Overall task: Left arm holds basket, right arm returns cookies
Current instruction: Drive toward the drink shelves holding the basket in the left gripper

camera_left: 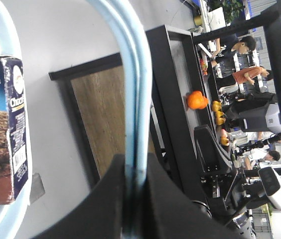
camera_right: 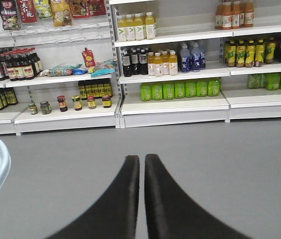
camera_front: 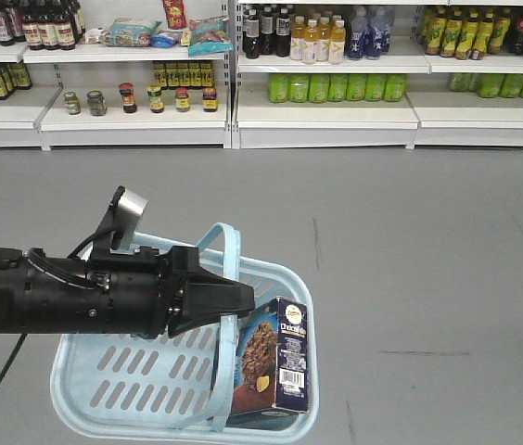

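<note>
– Holding the basket (camera_front: 132, 375) level is the left arm's (camera_front: 67, 297) duty. Front view: the left gripper (camera_front: 246, 302) clamps both hoop handles (camera_front: 231, 243); the cookies (camera_front: 275, 357) stand upright inside, at the basket's 3 o'clock end. Only one arm shows here.
– And the left wrist view?
– It confirms the clamp: handles pinched between the jaws at 6 o'clock, cookies at 9 o'clock.
– The right wrist view?
– Only this one shows the right gripper (camera_right: 141, 172): narrow, nothing held, facing the shelves (camera_right: 170, 102) at 12 o'clock, basket rim at 9 o'clock. Advice: open wide, approach from above, grip the cookies by the broad faces, lift clear of the handles.
</note>
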You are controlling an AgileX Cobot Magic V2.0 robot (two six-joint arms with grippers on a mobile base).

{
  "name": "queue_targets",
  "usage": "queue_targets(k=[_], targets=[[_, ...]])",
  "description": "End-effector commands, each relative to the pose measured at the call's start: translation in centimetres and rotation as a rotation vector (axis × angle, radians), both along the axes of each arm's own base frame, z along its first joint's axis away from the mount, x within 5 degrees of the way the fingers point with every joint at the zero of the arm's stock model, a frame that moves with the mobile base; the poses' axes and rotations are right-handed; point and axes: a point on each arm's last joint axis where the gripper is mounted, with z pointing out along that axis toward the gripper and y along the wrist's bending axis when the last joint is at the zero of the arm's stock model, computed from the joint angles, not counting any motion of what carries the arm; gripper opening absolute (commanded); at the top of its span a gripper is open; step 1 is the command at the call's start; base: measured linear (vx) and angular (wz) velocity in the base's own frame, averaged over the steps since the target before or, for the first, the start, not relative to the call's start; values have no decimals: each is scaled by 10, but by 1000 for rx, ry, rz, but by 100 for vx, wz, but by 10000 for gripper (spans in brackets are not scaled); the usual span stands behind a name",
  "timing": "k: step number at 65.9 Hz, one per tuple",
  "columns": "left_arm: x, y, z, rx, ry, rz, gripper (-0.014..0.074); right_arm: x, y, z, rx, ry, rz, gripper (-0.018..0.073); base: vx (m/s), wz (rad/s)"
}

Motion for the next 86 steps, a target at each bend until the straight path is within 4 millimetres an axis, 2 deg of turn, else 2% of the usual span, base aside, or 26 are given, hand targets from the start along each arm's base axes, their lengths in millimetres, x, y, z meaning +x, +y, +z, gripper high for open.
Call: queue_targets(k=[1,86], targets=[[-2,-3,30,-145,-49,8,-3,0,-1,2,-9,-71,-12,-6,44,-5],[-2,-2,30,-146,-49,10,-3,0,-1,1,-9,-68,-12,-6,45,-1]])
